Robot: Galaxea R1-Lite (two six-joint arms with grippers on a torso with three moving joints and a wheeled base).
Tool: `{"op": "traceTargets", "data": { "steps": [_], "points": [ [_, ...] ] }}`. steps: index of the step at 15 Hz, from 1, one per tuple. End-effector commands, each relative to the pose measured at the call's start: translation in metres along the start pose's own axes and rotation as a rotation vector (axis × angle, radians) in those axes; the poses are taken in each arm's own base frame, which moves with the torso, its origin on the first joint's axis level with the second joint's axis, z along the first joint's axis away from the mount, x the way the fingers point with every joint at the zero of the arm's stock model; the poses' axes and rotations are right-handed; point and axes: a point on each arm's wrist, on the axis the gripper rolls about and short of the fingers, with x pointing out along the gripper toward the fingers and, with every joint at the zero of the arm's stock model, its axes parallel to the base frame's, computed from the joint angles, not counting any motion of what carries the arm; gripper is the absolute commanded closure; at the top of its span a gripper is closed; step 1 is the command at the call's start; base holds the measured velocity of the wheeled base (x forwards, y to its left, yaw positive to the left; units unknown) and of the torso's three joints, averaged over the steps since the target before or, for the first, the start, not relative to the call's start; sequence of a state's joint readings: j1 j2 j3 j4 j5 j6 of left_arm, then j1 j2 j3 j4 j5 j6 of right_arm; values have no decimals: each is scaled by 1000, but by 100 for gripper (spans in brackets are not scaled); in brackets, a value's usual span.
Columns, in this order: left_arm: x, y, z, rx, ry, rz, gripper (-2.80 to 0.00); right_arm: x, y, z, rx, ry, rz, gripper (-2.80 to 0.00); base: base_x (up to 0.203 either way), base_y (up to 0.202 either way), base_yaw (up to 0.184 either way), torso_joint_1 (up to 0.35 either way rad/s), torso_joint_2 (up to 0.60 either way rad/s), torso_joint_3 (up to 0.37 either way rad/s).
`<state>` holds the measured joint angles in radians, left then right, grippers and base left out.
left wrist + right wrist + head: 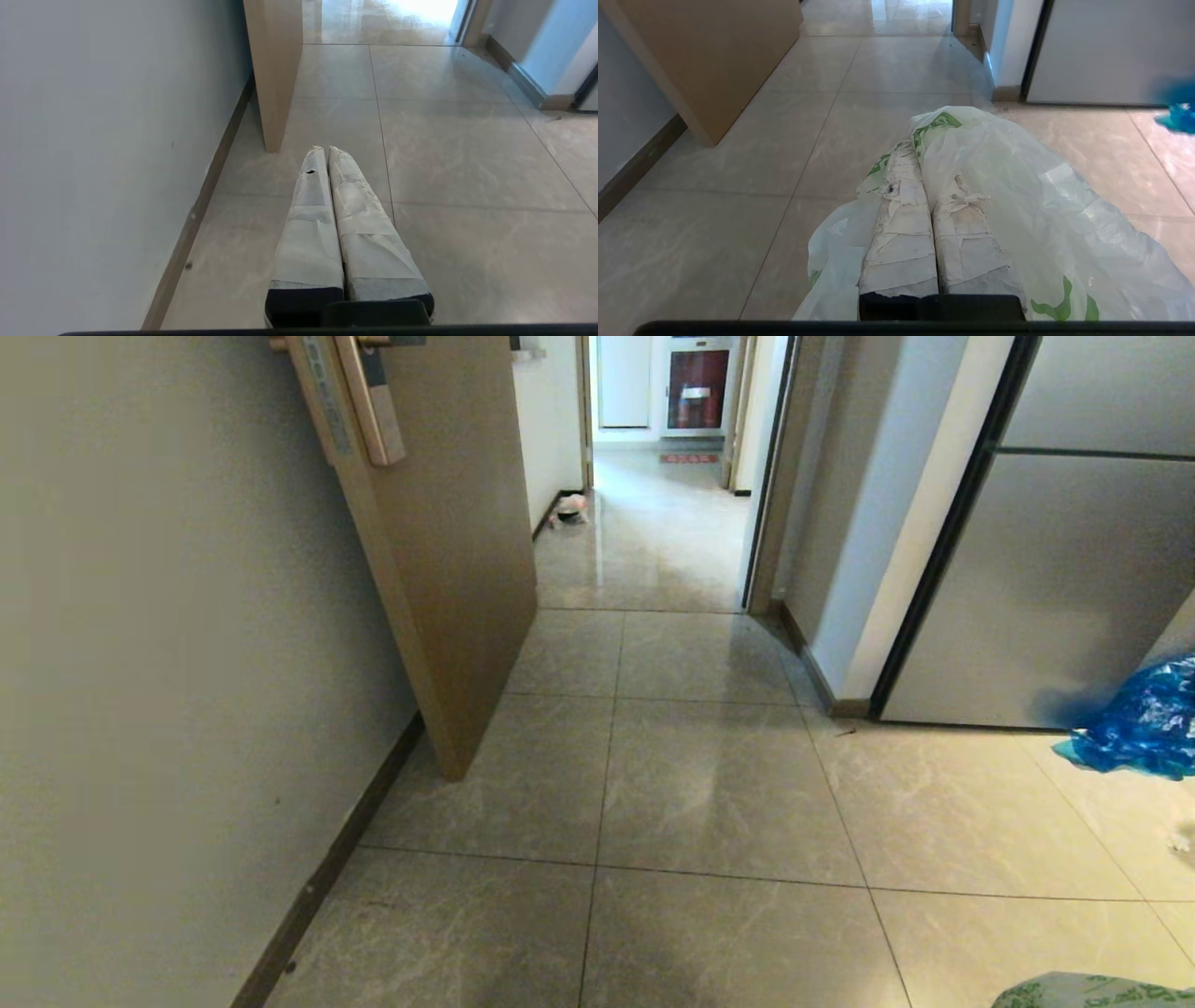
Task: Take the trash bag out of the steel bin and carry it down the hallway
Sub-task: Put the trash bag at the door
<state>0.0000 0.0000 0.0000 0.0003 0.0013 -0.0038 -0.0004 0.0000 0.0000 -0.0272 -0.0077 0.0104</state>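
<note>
The trash bag (pixel 1017 196), thin white plastic with green print, drapes over and around my right gripper (pixel 922 154), which is shut on it. One corner of the bag (pixel 1092 992) shows at the bottom right of the head view. My left gripper (pixel 325 149) is shut with nothing in it, hanging over the floor tiles beside the left wall. The hallway (pixel 653 523) runs ahead between the open door and a white wall corner. Far down it, by the left baseboard, sits a small dark-rimmed thing (pixel 569 511), too small to tell whether it is the steel bin.
An open brown door (pixel 448 569) juts from the left wall (pixel 140 663) and narrows the passage. A grey fridge (pixel 1074 588) stands at the right, with a crumpled blue plastic bag (pixel 1144 719) on the floor before it. A red-fronted cabinet (pixel 697 387) closes the far end.
</note>
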Motion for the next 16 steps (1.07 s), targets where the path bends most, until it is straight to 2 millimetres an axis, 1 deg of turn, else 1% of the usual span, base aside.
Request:
{"op": "traceTargets", "data": {
  "steps": [1, 16],
  "points": [
    [0, 0, 0, -1, 0, 0, 0, 1, 0, -3, 0, 12, 0, 0, 187, 0, 3, 2, 2, 2],
    [0, 0, 0, -1, 0, 0, 0, 1, 0, -3, 0, 12, 0, 0, 193, 0, 2, 3, 3, 2]
  ]
}}
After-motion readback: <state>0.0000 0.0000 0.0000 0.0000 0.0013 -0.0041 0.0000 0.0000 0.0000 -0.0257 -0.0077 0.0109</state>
